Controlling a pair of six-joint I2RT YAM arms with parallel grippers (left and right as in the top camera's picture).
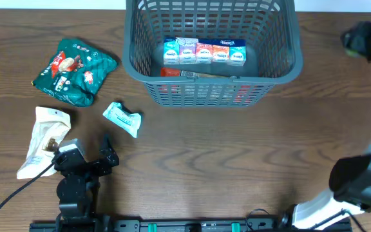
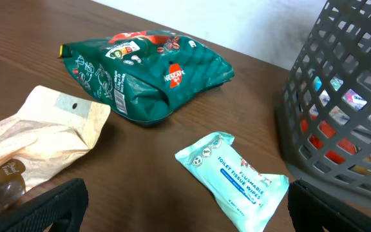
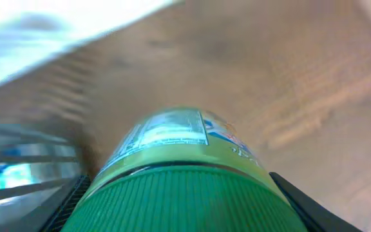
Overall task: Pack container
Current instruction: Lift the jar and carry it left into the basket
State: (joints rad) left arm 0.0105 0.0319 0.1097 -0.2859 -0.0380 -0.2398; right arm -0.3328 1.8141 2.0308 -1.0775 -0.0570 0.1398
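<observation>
The container (image 1: 282, 69), a dark grey lattice basket, stands at the back centre and holds a row of small tissue packs (image 1: 203, 51) and a red packet (image 1: 179, 73). My right gripper (image 3: 185, 207) is shut on a green jar with a ribbed green lid (image 3: 179, 193); in the overhead view this right gripper (image 1: 369, 40) hangs to the right of the basket. My left gripper (image 1: 85, 156) rests open near the front left, nothing between its fingers. Just ahead of the left gripper (image 2: 185, 216) lies a pale blue wipes pack (image 2: 237, 177), with the basket wall (image 2: 340, 96) to its right.
A green snack bag (image 1: 75, 71) lies at the left, a beige pouch (image 1: 44, 138) beside my left gripper, and the wipes pack (image 1: 122, 118) between them and the basket. The right arm's base (image 1: 359, 183) stands at the front right.
</observation>
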